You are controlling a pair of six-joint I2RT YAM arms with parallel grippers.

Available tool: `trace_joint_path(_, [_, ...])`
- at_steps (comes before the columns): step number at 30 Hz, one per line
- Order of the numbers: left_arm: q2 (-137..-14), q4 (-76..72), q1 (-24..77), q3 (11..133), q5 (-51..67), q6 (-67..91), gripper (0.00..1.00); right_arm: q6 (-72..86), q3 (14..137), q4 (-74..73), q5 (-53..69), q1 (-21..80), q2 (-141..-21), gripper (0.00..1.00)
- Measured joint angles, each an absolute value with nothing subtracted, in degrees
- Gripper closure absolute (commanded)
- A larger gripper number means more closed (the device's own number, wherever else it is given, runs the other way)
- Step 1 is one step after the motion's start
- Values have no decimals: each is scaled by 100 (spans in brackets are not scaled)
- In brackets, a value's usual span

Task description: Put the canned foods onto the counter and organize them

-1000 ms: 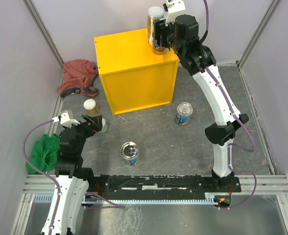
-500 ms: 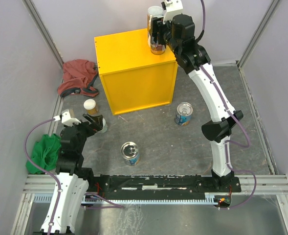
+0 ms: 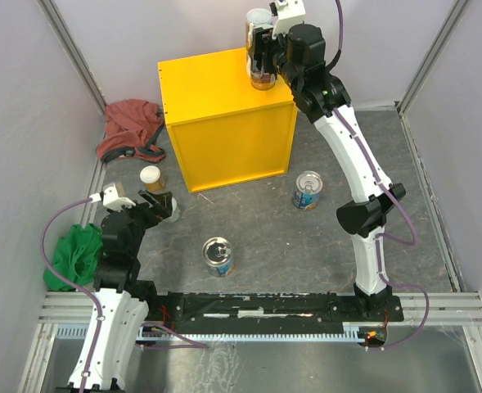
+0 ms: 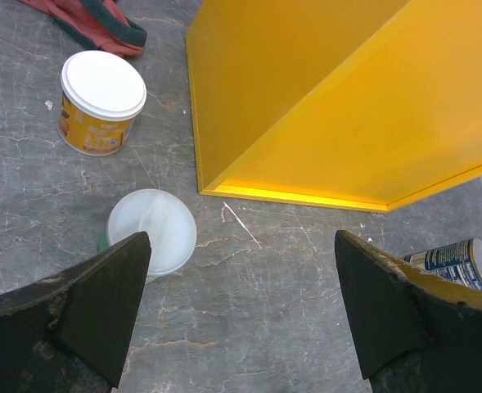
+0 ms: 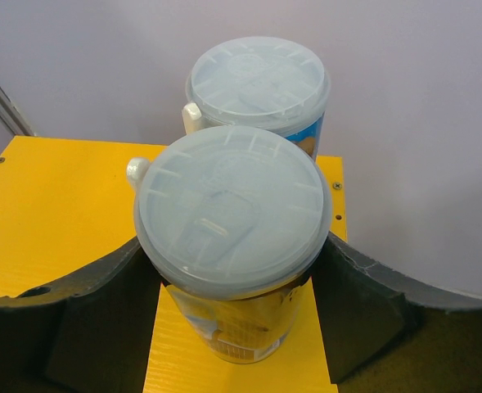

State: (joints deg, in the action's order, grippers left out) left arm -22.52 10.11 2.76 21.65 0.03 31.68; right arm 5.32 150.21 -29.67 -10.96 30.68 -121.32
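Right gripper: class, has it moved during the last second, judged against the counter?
Yes. The right gripper, holding a can, edged slightly toward the far edge of the counter.

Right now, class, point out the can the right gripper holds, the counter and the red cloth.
gripped can (image 5: pixel 232 205): right wrist view, centre of lid.
counter (image 3: pixel 232 147): top external view, front face.
red cloth (image 3: pixel 130 124): top external view, its middle.

The counter (image 3: pixel 224 115) is bright yellow all over. The nearer tall can (image 5: pixel 232 205) and the farther tall can (image 5: pixel 259 82) have frosted grey-white lids over yellow-orange labels — the farther shows a blue patch. The short can (image 4: pixel 102 102) is white-lidded, orange-yellow below. The right tin (image 3: pixel 308 190) and the near tin (image 3: pixel 218 254) are silver-topped and blue-labelled. The table (image 3: pixel 265 246) is grey, veined like marble. The red cloth (image 3: pixel 126 123) has a dark edge — the green cloth (image 3: pixel 69 258) is plain.
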Motion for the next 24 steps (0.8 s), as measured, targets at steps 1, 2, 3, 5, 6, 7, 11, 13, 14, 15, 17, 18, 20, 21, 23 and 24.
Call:
trace_joint_path(1, [-2252,1011,276,2163,3,3168,1,534,15021,-2941,-1072,3059,-12145,29])
trace_joint_path(2, [-2252,1009,276,2158,3,3168,1,534,15021,-2899,-1055,3046,-12162,29])
trace_joint_path(3, [-2259,1009,276,2156,3,3168,1,537,15023,-2860,-1035,3030,-12180,29])
trace_joint_path(5, [-2290,1002,276,2152,3,3168,1,561,15030,-2788,-1011,3000,-12210,30])
trace_joint_path(6, [-2303,991,276,2147,3,3168,1,574,15030,-2764,-998,2987,-12217,31])
trace_joint_path(7, [-2316,976,276,2143,3,3168,1,587,15032,-2742,-987,2974,-12223,32])
trace_joint_path(11, [-2353,923,276,2130,3,3170,1,607,15030,-2724,-943,2950,-12232,34])
trace_joint_path(13, [-2353,908,276,2130,5,3170,1,609,15026,-2722,-923,2950,-12232,35])
trace_joint_path(14, [-2353,899,276,2130,5,3170,1,609,15023,-2722,-915,2950,-12230,35])
trace_joint_path(15, [-2346,886,276,2130,5,3170,1,609,15010,-2716,-904,2950,-12221,35])
trace_joint_path(17, [-2307,886,276,2123,8,3173,1,604,14945,-2698,-904,2952,-12180,35])
trace_joint_path(18, [-2279,886,276,2119,10,3173,1,596,14873,-2676,-904,2956,-12136,35])
trace_joint_path(20, [-2213,886,276,2117,12,3175,2,587,14722,-2655,-906,2978,-12029,36])
trace_joint_path(21, [-2176,886,276,2117,12,3175,2,576,14656,-2661,-908,2989,-11972,36])
trace_joint_path(23, [-2110,888,276,2117,14,3177,2,556,14551,-2694,-910,3013,-11883,36])
trace_joint_path(24, [-2064,891,276,2117,14,3175,2,541,14492,-2707,-913,3028,-11832,36])
